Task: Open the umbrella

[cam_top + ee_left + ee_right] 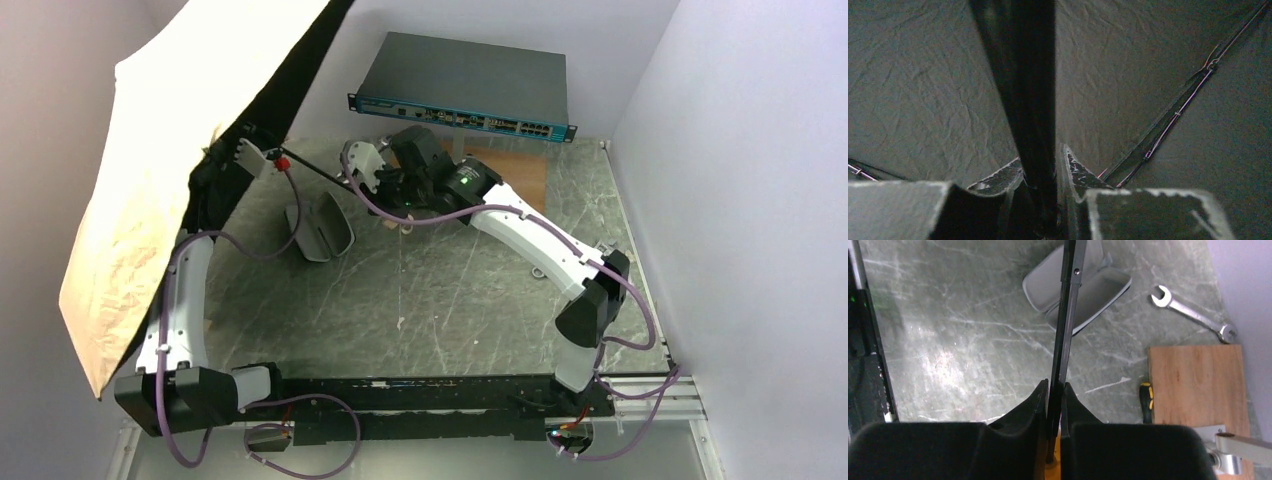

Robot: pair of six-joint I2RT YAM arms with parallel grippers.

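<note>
Umbrella (150, 200), canopy spread wide; left gripper (1042, 167) and right gripper (1054, 390) each clamped on its shaft (1067, 315).

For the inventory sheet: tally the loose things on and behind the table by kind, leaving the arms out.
Umbrella: 1
Grey case: 1
Wrench: 2
Yellow-and-black tool handle: 1
Wooden board: 1
Network box: 1
Total: 7
Not counted: the silver part in the corner of the right wrist view, which is too unclear to name.
</note>
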